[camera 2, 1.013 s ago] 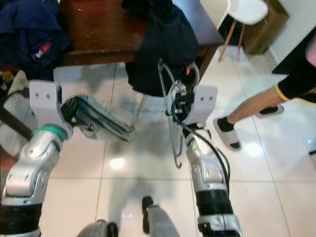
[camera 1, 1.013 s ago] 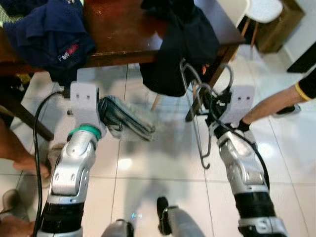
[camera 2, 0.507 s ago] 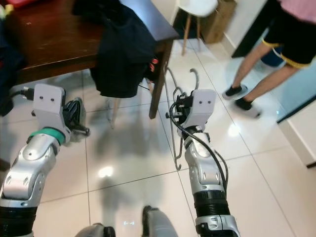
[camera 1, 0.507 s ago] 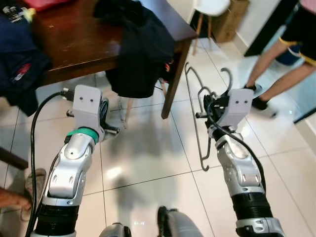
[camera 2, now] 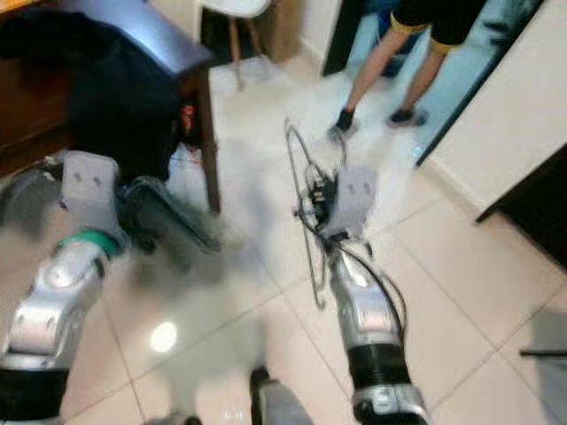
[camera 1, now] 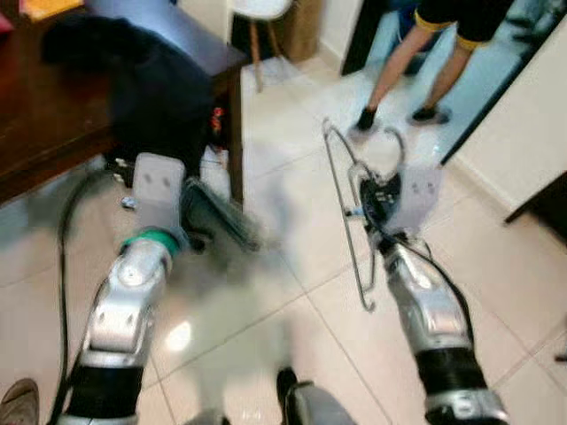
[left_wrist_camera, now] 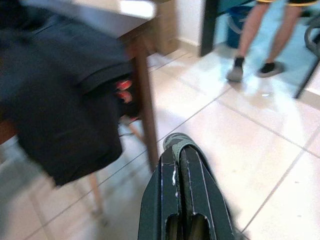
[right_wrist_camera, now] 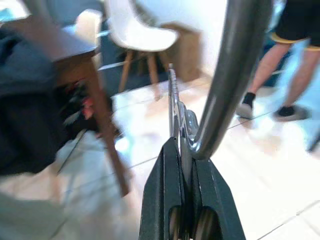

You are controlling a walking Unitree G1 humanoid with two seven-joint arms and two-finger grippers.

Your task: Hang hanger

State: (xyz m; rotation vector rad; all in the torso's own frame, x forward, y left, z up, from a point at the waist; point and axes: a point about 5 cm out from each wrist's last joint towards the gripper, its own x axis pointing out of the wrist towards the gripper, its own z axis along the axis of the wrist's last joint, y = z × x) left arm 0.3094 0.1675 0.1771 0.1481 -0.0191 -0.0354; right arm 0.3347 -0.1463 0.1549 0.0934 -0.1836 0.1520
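A grey metal hanger (camera 1: pixel 341 208) stands nearly upright in front of my right arm, its hook (right_wrist_camera: pixel 235 75) close to the wrist camera. My right gripper (right_wrist_camera: pixel 184 146) is shut on the hanger's wire, over the tiled floor to the right of the table. My left gripper (camera 1: pixel 246 237) is held out at about the same height beside the table leg, blurred in the eye views. In the left wrist view its fingers (left_wrist_camera: pixel 172 170) are pressed together with a dark grey object between them.
A dark wooden table (camera 1: pixel 44 124) stands at the left with a black garment (camera 1: pixel 159 88) hanging over its edge. Behind it is a white chair (camera 1: pixel 257 11). A person's legs (camera 1: pixel 394 66) stand in a doorway ahead. A white wall (camera 1: pixel 523 115) runs along the right.
The whole view has swung to the right: the table has slid to the left and the person's legs now stand ahead. Both grippers keep their pose, the right still holding the hanger.
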